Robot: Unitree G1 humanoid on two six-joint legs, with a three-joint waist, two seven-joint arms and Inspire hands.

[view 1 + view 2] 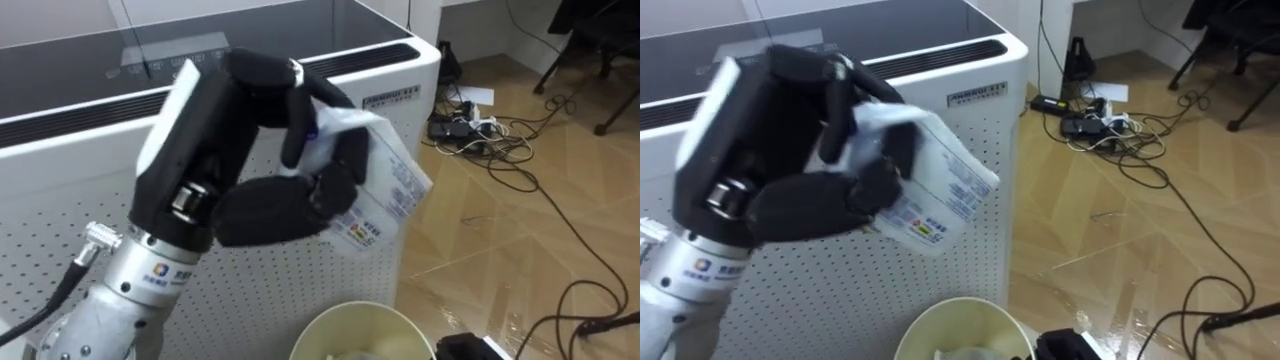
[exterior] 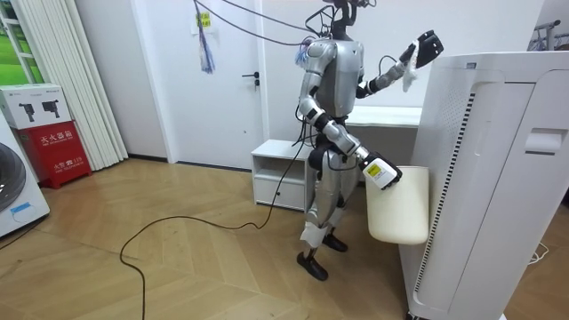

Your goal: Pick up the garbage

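plastic wrapper (image 1: 388, 188) in left robot hand (image 1: 268, 195)

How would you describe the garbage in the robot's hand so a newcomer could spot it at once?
Find the big white perforated appliance; in front of its top edge the left hand is raised above a cream bin. Its black fingers curl round a crumpled plastic wrapper, the one see-through thing there, covered in small print.

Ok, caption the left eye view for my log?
Left hand grips a white plastic wrapper above the cream bin.
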